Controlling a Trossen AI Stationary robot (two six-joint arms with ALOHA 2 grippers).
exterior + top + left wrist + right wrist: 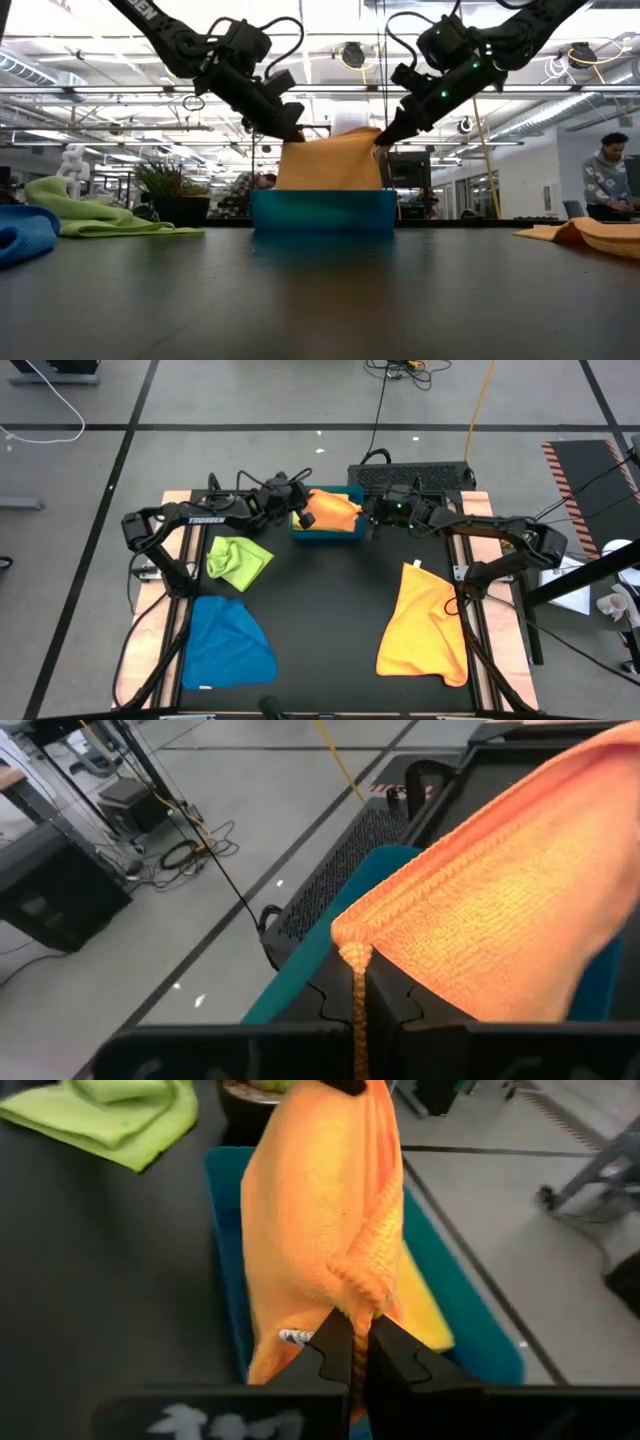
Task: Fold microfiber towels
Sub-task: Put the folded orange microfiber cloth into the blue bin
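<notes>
Five cloths in sight, plus one tray.

Two orange: one folded orange towel [332, 510] is held up over the teal tray [327, 535] at the far middle of the table [320, 620], stretched between both pincers. The other orange towel [425, 625] lies spread and rumpled at the near right.

One lime green towel [238, 558] sits crumpled left of centre. One blue towel [228, 643] lies loosely spread at the near left. One yellow towel [425, 1305] lies flat inside the tray, under the hanging orange one.

All cloths are soft with a fine looped nap; the tray is rigid, rectangular and shallow-walled.

Left pincer [292, 131] is clamped shut on the held towel's left top corner. Right pincer [385, 138] is clamped shut on its right top corner.

A dark potted plant [170, 195] stands behind the tray on the left. A person [608, 185] sits far off at the right.
</notes>
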